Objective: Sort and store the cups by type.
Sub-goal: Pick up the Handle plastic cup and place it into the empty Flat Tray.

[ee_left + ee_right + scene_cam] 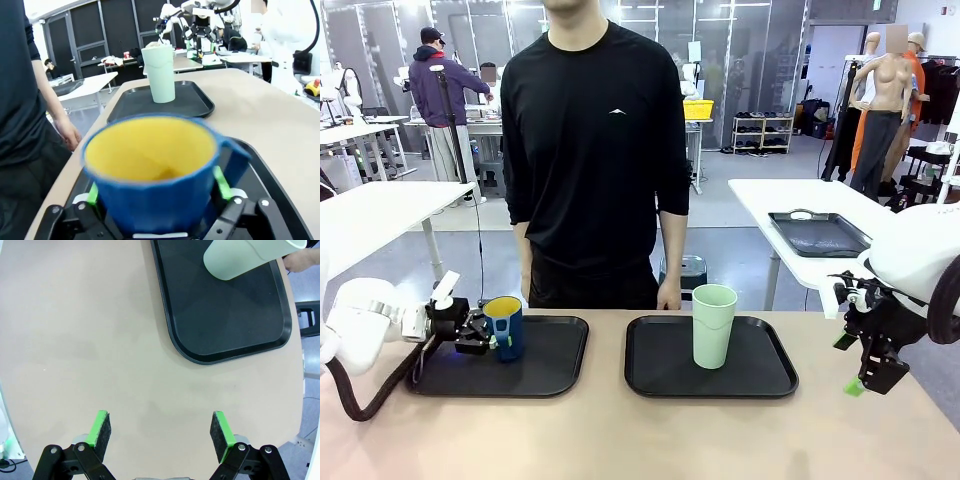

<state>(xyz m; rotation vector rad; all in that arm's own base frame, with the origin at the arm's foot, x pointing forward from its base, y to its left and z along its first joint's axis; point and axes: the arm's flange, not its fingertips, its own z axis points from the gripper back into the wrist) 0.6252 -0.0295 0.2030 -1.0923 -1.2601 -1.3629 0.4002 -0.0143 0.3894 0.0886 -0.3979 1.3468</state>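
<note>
The dark blue mug [505,325] with its yellow inside stands on the left black tray [560,360]. My left gripper [483,335] reaches in from the left, level with it. In the left wrist view the mug [150,170] sits between the green pads [221,182], which stand spread wide on either side of it. The mint-green tumbler [713,325] stands upright on the right black tray [770,375]; it also appears farther off [159,75] and at the top edge [245,257]. My right gripper [850,365] hangs open above bare table at the right [162,432].
A person in black stands at the far edge, hands [668,295] hanging near the table. The right tray [225,325] lies ahead of the right gripper. Bare tan tabletop [640,440] runs along the near side. A side table with another tray [817,232] stands back right.
</note>
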